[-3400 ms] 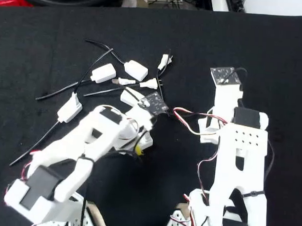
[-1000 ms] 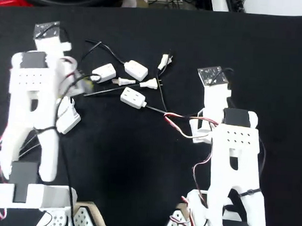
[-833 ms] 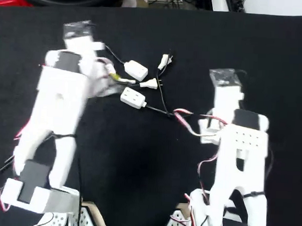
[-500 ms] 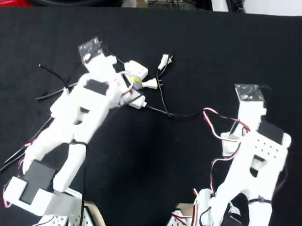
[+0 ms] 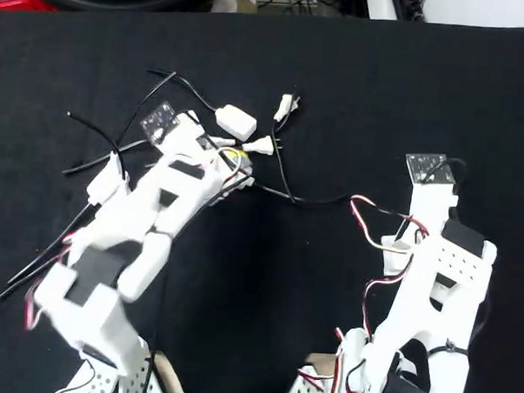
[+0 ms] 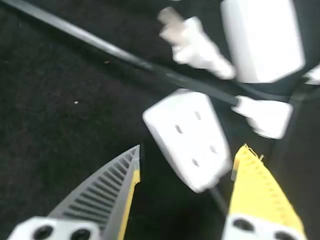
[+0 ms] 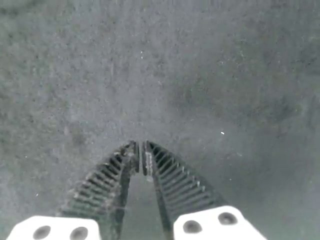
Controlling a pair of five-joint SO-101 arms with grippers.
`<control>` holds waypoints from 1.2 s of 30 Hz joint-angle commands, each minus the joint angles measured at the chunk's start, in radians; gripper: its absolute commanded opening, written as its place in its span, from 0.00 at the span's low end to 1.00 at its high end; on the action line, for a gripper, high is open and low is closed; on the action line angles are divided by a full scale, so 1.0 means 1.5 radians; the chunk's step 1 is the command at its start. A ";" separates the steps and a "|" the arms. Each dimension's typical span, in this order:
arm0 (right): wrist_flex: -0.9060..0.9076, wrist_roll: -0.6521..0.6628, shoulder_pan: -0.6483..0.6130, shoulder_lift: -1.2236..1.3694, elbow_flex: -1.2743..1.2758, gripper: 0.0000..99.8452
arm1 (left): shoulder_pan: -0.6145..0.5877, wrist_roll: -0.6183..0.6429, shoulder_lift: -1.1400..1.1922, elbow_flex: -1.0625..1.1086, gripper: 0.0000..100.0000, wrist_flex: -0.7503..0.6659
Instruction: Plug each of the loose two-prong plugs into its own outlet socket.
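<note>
The left arm (image 5: 130, 234) leans diagonally up the black desk (image 5: 441, 74) into a tangle of white plugs and cords. Its wrist view shows what the overhead hides: the left end effector (image 6: 191, 150) is spread wide, one finger on each side of a white outlet socket (image 6: 187, 142), with a two-prong plug (image 6: 197, 45) just beyond. Another plug (image 5: 262, 145) lies near the arm's tip. Well apart on the right, the right arm (image 5: 433, 274) stands over bare cloth. The right end effector (image 7: 139, 150) has its fingers pressed together, holding nothing.

Outlet socket (image 6: 187, 145): in high view, largely covered by left arm (image 5: 148, 213). Second outlet socket (image 6: 262, 40): cropped at wrist-view edge. Plug (image 6: 197, 45): blurred, prongs indistinct.
</note>
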 commanded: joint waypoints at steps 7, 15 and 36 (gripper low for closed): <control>-0.018 0.004 0.010 0.001 -0.002 0.01 | -0.016 0.018 0.157 -0.292 0.29 0.222; -0.018 0.004 0.010 0.001 -0.002 0.01 | -0.012 -0.099 0.191 -0.319 0.09 0.274; -0.017 0.004 0.009 -0.004 -0.007 0.01 | -0.048 -1.137 0.196 -0.527 0.03 0.806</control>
